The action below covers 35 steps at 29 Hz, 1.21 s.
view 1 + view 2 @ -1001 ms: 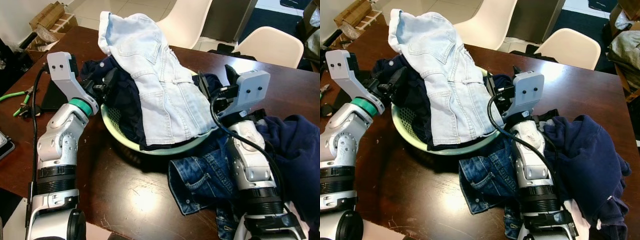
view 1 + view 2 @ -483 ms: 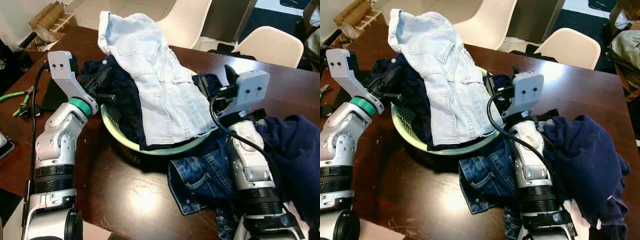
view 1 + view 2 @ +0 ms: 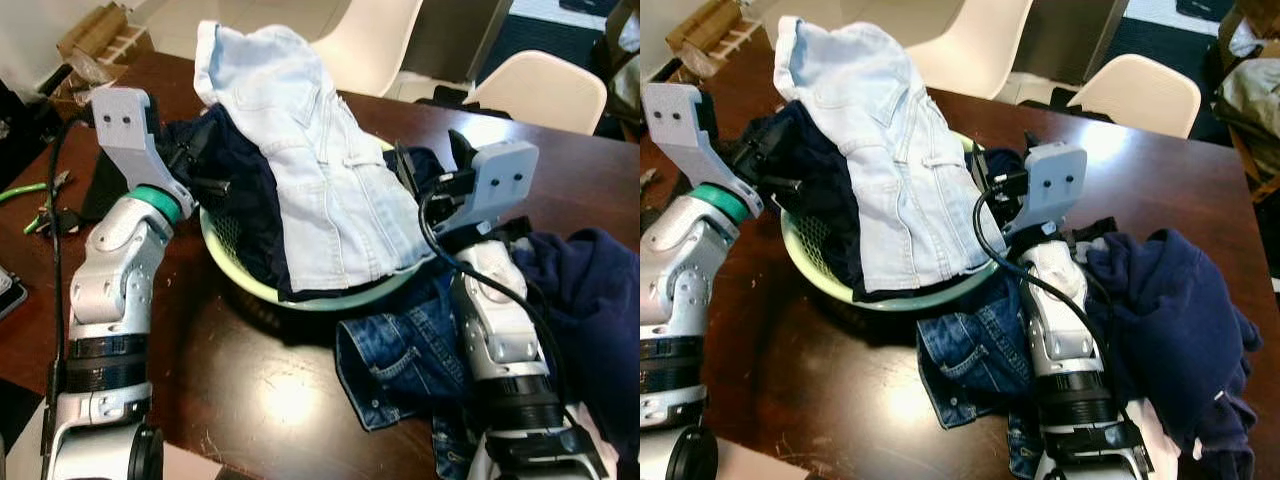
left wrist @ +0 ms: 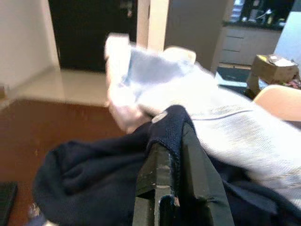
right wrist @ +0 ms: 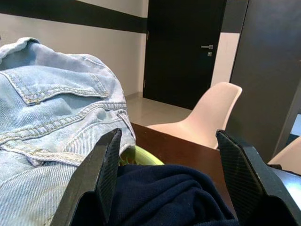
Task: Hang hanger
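A pale green laundry basket (image 3: 252,286) stands on the dark wooden table, heaped with clothes. A light blue denim garment (image 3: 320,170) lies on top, over a navy knit garment (image 3: 240,195). My left gripper (image 3: 205,172) is at the basket's left side, shut on a fold of the navy garment (image 4: 169,125), which is pinched between its fingers (image 4: 155,174). My right gripper (image 3: 428,165) is at the basket's right rim, open, above more navy cloth (image 5: 164,193); its fingers (image 5: 101,169) stand wide apart with nothing between them.
Dark blue jeans (image 3: 400,365) lie in front of the basket under my right arm, with a navy sweater (image 3: 590,300) to their right. Two cream chairs (image 3: 540,90) stand behind the table. Green-handled pliers (image 3: 30,205) and a black flat object (image 3: 105,190) lie at the left.
My left gripper has risen and moved a little back along the basket's left side, pulling the navy garment up with it. The right arm has not moved.
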Motion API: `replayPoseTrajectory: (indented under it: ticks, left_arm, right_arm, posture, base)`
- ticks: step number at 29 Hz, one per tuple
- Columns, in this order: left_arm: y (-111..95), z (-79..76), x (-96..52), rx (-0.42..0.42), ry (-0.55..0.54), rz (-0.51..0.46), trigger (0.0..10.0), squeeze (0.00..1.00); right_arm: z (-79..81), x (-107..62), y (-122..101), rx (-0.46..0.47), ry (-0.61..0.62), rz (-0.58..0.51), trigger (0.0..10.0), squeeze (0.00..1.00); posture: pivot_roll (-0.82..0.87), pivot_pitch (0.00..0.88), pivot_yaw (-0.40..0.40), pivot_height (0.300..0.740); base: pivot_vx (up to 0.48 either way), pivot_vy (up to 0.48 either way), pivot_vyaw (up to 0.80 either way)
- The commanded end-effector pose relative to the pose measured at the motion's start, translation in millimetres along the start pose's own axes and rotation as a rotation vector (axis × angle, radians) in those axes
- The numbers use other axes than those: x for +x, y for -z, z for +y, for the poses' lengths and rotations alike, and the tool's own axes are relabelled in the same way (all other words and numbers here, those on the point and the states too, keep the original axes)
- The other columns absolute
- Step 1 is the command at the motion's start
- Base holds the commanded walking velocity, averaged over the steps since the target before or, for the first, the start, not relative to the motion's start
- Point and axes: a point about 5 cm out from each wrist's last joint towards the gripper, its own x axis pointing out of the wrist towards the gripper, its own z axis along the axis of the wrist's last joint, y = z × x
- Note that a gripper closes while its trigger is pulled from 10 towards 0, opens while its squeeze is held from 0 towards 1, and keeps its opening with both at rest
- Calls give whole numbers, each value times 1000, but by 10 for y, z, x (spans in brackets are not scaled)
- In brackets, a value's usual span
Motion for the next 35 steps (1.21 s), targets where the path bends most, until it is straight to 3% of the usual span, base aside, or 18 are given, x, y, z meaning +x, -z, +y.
replayPoseTrajectory:
  ticks: [1,2,6,7,8,10,12,13,15,17,19,24,27,28,31,32,34,35]
  left_arm:
    - [-115,-63,-32,113,17,-63,10000,0]
    - [-115,-63,-32,113,17,-63,10000,0]
    - [-216,-151,-34,293,39,-122,10000,0]
    - [-288,-205,-24,404,44,-169,10000,0]
    - [-288,-205,-24,404,44,-169,10000,0]
    - [-579,-355,41,628,34,-346,10000,0]
    - [-579,-355,41,628,34,-346,10000,0]
    - [-678,-403,61,685,24,-404,10000,0]
    - [-678,-403,61,685,24,-404,10000,0]
    - [-1030,-551,129,717,5,-578,10000,0]
    - [-1030,-551,129,717,5,-578,10000,0]
    - [-1522,-927,114,751,68,-871,10000,0]
    - [-1522,-927,114,751,68,-871,10000,0]
    - [-1650,-1021,81,780,71,-965,10000,0]
    - [-1658,-1054,103,815,72,-992,10000,0]
    - [-1516,-988,167,726,80,-891,10000,0]
    - [-1516,-988,167,726,80,-891,10000,0]
    - [-1317,-895,206,578,80,-751,10000,0]
  right_arm:
    - [15,-17,15,9,-1,7,10000,0]
    - [15,-17,15,9,-1,7,10000,0]
    - [17,-13,16,10,-2,7,10000,0]
    - [18,-12,16,11,-2,7,10000,0]
    - [18,-12,16,11,-2,7,10000,0]
    - [22,-8,16,12,-2,6,10000,0]
    - [22,-8,16,12,-2,6,10000,0]
    - [23,-6,16,12,-2,6,10000,0]
    - [23,-6,16,12,-2,6,10000,0]
    - [29,3,16,12,-3,4,10000,0]
    - [29,3,16,12,-3,4,10000,0]
    - [10,21,-1,6,3,-3,10000,0]
    - [10,21,-1,6,3,-3,10000,0]
    - [5,26,-1,5,6,-5,10000,0]
    - [2,21,3,4,10,-5,10000,0]
    - [3,13,8,4,13,-3,10000,0]
    - [3,13,8,4,13,-3,10000,0]
    - [-1,-1,12,3,18,-1,10000,0]
  posture:
    - [37,106,54,740]
    - [37,106,54,740]
    - [39,107,54,740]
    - [39,107,54,740]
    - [39,107,54,740]
    - [40,106,53,740]
    - [40,106,53,740]
    - [40,106,53,740]
    - [40,106,53,740]
    - [33,100,52,740]
    - [33,100,52,740]
    - [26,88,53,740]
    - [26,88,53,740]
    - [26,86,55,740]
    - [32,88,59,740]
    - [23,86,65,740]
    - [23,86,65,740]
    - [19,91,66,740]
  base:
    - [0,0,0]
    - [0,0,0]
    - [0,0,0]
    - [0,0,0]
    - [0,0,0]
    - [0,0,0]
    - [0,0,0]
    - [0,0,0]
    - [0,0,0]
    - [0,0,0]
    - [0,0,0]
    - [0,0,0]
    - [0,0,0]
    - [0,0,0]
    - [0,0,0]
    - [0,0,0]
    - [0,0,0]
    - [0,0,0]
